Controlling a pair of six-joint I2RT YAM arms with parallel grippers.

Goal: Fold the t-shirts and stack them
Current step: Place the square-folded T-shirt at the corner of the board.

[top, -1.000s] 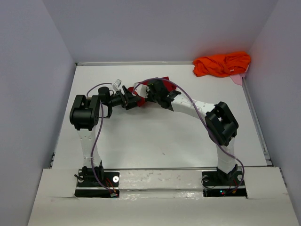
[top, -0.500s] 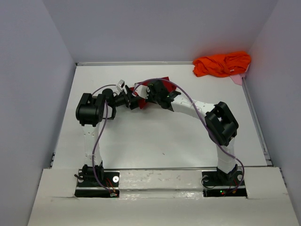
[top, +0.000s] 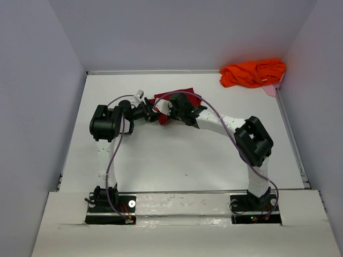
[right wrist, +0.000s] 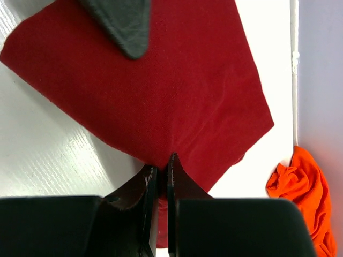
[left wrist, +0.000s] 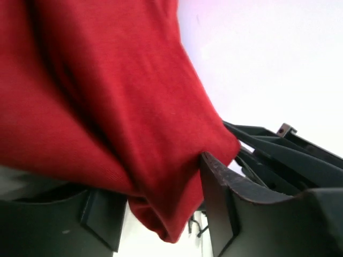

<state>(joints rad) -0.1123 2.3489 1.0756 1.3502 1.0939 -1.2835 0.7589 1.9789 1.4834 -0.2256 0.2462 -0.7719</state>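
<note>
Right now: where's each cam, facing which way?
Top external: above and behind the bases, facing down the table; both arms, red t-shirt mid-table, orange t-shirt far right.
Left wrist: on the left arm, close up; left gripper straddles red cloth.
Right wrist: looks down along right gripper, pinching the red t-shirt's edge.
Shared: all see the red t-shirt; top and right wrist also the orange one.

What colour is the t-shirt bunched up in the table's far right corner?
The bunched t-shirt is bright orange, clearest in the top external view.
</note>
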